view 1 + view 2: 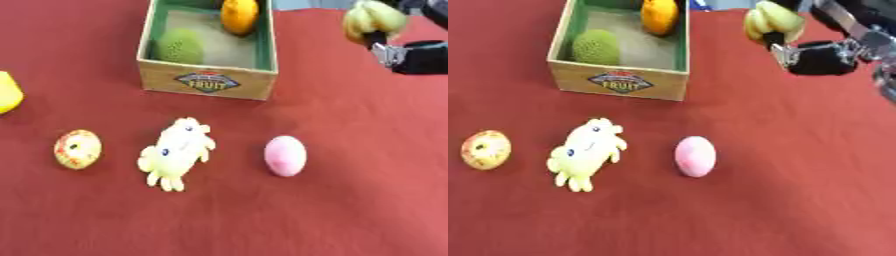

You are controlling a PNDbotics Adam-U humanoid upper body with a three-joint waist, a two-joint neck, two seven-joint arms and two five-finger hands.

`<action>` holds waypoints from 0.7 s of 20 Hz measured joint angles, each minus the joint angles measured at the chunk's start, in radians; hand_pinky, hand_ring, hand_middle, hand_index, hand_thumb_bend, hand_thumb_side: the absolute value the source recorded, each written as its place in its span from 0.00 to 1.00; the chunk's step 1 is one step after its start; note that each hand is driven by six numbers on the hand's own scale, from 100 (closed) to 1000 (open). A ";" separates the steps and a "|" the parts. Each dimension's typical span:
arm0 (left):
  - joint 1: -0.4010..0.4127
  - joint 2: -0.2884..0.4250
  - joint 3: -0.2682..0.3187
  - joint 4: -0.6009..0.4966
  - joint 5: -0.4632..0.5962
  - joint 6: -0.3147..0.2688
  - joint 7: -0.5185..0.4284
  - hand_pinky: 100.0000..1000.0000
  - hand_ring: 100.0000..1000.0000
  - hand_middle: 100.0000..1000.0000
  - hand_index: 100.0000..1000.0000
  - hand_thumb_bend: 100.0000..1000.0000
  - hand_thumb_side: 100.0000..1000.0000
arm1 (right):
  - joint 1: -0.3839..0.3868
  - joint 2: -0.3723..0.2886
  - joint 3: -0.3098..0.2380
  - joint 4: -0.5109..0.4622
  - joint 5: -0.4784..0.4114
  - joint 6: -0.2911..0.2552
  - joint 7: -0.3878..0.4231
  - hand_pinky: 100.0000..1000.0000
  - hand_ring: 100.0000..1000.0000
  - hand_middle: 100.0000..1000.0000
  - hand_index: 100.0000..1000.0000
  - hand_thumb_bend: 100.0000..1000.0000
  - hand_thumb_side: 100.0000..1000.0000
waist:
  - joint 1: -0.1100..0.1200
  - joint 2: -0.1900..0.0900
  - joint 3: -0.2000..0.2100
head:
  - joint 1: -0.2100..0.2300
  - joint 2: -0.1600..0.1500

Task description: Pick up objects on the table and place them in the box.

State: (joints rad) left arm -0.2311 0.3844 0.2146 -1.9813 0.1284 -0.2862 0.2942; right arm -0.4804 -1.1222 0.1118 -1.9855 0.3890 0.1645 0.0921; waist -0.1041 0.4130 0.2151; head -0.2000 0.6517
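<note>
The right hand [820, 52] holds bananas [770, 21] beside the box [619, 82]; two fruits are inside, four things remain on the bench [798, 175].

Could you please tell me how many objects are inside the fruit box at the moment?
2: an orange fruit at the far end of the box, and a green bumpy fruit by its left wall. The far end is cropped, so more may be hidden.
</note>
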 measured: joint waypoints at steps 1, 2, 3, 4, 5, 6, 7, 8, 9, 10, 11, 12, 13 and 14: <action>-0.002 0.004 -0.001 0.000 0.000 -0.001 -0.002 0.92 0.68 0.64 0.87 0.00 0.54 | -0.021 0.001 0.004 0.000 -0.006 0.005 0.006 0.75 0.54 0.42 0.57 0.00 0.00 | -0.004 0.000 0.008 | -0.006 0.000; -0.005 0.005 -0.002 0.000 0.000 -0.001 -0.004 0.92 0.68 0.64 0.87 0.00 0.54 | -0.041 0.003 0.007 0.000 -0.011 0.011 0.012 0.75 0.53 0.42 0.57 0.00 0.00 | -0.008 0.000 0.016 | -0.012 0.000; -0.009 0.007 -0.002 0.000 0.000 -0.001 -0.005 0.92 0.68 0.64 0.87 0.00 0.54 | -0.060 0.007 0.010 0.000 -0.016 0.018 0.018 0.75 0.53 0.42 0.57 0.00 0.00 | -0.012 0.000 0.024 | -0.018 -0.001; -0.014 0.010 -0.005 0.000 0.001 -0.001 -0.008 0.92 0.68 0.64 0.87 0.00 0.54 | -0.078 0.012 0.013 0.000 -0.020 0.025 0.023 0.75 0.53 0.42 0.57 0.00 0.00 | -0.015 0.002 0.034 | -0.025 -0.002; -0.018 0.013 -0.007 0.000 0.002 -0.002 -0.010 0.92 0.68 0.64 0.87 0.00 0.54 | -0.096 0.018 0.016 0.000 -0.023 0.034 0.027 0.74 0.53 0.43 0.57 0.00 0.00 | -0.019 0.005 0.044 | -0.032 -0.003; -0.021 0.013 -0.008 0.000 0.003 -0.003 -0.012 0.92 0.68 0.64 0.87 0.00 0.54 | -0.112 0.022 0.020 0.000 -0.024 0.041 0.032 0.74 0.53 0.43 0.58 0.00 0.00 | -0.023 0.009 0.051 | -0.038 -0.004; -0.025 0.013 -0.009 0.000 0.004 -0.004 -0.013 0.92 0.68 0.64 0.87 0.00 0.54 | -0.127 0.028 0.024 0.000 -0.024 0.049 0.036 0.74 0.54 0.43 0.58 0.00 0.00 | -0.025 0.012 0.058 | -0.043 -0.008; -0.027 0.013 -0.011 0.000 0.005 -0.005 -0.015 0.92 0.68 0.64 0.87 0.00 0.55 | -0.143 0.033 0.027 0.000 -0.025 0.056 0.040 0.74 0.54 0.43 0.58 0.00 0.00 | -0.028 0.015 0.066 | -0.048 -0.012; -0.031 0.013 -0.013 0.000 0.006 -0.005 -0.017 0.92 0.68 0.64 0.87 0.00 0.55 | -0.161 0.039 0.033 0.000 -0.025 0.061 0.045 0.74 0.54 0.43 0.59 0.00 0.00 | -0.030 0.019 0.075 | -0.053 -0.016; -0.034 0.013 -0.014 0.000 0.007 -0.005 -0.019 0.92 0.68 0.64 0.87 0.00 0.55 | -0.179 0.046 0.039 0.002 -0.024 0.066 0.049 0.75 0.54 0.44 0.59 0.00 0.00 | -0.033 0.023 0.083 | -0.058 -0.020; -0.036 0.013 -0.014 0.000 0.008 -0.005 -0.021 0.92 0.68 0.64 0.87 0.00 0.55 | -0.193 0.054 0.045 0.006 -0.023 0.069 0.054 0.75 0.54 0.44 0.59 0.00 0.00 | -0.036 0.027 0.089 | -0.062 -0.021; -0.037 0.013 -0.014 0.000 0.009 -0.006 -0.023 0.92 0.68 0.64 0.87 0.00 0.55 | -0.204 0.060 0.051 0.012 -0.021 0.071 0.058 0.75 0.54 0.44 0.59 0.00 0.00 | -0.038 0.029 0.093 | -0.066 -0.023; -0.039 0.013 -0.014 0.000 0.010 -0.007 -0.024 0.92 0.68 0.64 0.87 0.00 0.55 | -0.211 0.064 0.056 0.017 -0.019 0.072 0.061 0.75 0.54 0.44 0.59 0.00 0.00 | -0.039 0.030 0.093 | -0.067 -0.025; -0.040 0.013 -0.014 0.000 0.011 -0.007 -0.024 0.92 0.68 0.64 0.87 0.00 0.55 | -0.215 0.067 0.058 0.021 -0.017 0.071 0.063 0.75 0.54 0.44 0.59 0.00 0.00 | -0.039 0.030 0.093 | -0.069 -0.028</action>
State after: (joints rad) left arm -0.2712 0.3973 0.2007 -1.9813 0.1396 -0.2933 0.2698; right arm -0.6957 -1.0549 0.1696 -1.9642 0.3720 0.2354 0.1554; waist -0.1432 0.4430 0.3084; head -0.2686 0.6238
